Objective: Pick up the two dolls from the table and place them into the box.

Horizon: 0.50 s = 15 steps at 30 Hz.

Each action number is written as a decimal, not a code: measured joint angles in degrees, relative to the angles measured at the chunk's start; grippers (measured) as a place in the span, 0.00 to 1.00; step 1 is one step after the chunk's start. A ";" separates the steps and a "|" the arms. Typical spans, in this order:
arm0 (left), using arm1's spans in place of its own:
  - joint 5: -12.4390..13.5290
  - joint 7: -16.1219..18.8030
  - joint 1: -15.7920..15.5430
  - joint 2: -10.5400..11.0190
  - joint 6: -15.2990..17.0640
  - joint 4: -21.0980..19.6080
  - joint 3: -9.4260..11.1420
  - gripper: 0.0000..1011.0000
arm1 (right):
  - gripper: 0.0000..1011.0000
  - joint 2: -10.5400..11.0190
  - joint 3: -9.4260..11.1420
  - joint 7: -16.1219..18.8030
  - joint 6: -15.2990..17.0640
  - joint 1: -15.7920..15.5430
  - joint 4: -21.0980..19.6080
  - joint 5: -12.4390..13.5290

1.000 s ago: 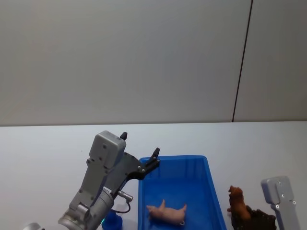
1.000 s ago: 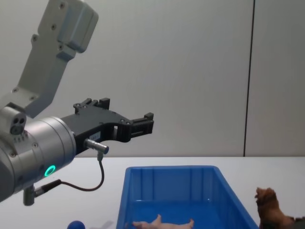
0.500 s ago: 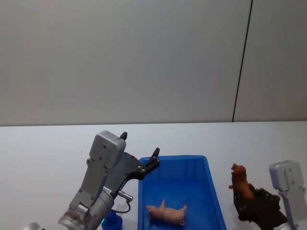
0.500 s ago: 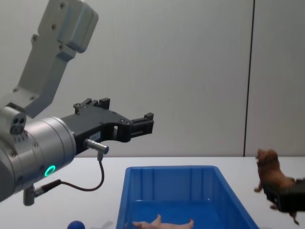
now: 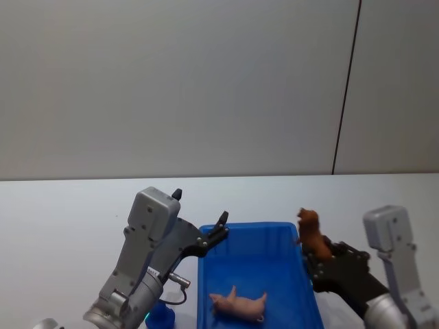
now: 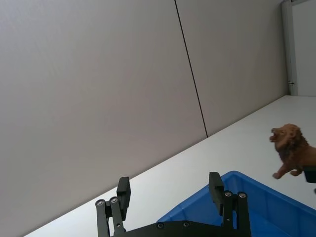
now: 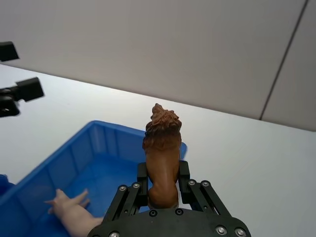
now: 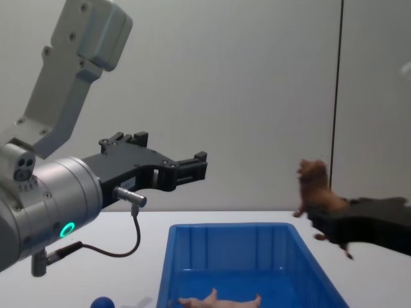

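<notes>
- Brown and shaggy, the lion [image 7: 162, 148] stands upright in the right pincer [image 7: 163, 170], which pinches it by the lower body from both sides (the head and mane stay free above the fingers).
- The lion is in the air, about over the right wall of the box [image 5: 260, 225], near the far corner. I judge it is not yet fully over the inside.
- The pink pig [image 5: 239, 303] already lies on its side on the box floor, toward the near end, so this lion is the last one to place.
- The left pincer [image 6: 169, 185] is spread and holds nothing. It hovers above the far left corner of the box.
- A small blue ball [image 5: 160, 314] lies on the white surface [image 5: 68, 212], just beside the left wall of the box. It is not part of the job.
- Risk one: if the fingers let go here, the lion could hit the rim and fall outside onto the surface. It should go more to the left first.
- Risk two: the hold is low and narrow, so a quick move could make the lion tilt or slip out.
- Risk three: going down too near the right wall, the pincer could hit it and push the box.
- Risk four: going too far left brings the two arms close together.
</notes>
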 joint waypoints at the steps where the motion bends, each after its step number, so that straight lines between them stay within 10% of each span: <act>1: 0.00 0.00 0.00 0.00 0.00 0.00 0.00 0.99 | 0.34 -0.54 -0.31 0.87 -0.22 0.82 0.80 -0.40; 8: 0.00 0.00 0.00 0.00 0.00 0.00 0.00 0.99 | 0.35 -2.37 -1.28 3.38 -0.75 3.75 3.99 -2.10; 15: 0.00 0.00 0.00 0.00 0.00 0.00 0.00 0.99 | 0.60 -4.18 -2.07 5.21 -0.61 6.90 8.27 -4.04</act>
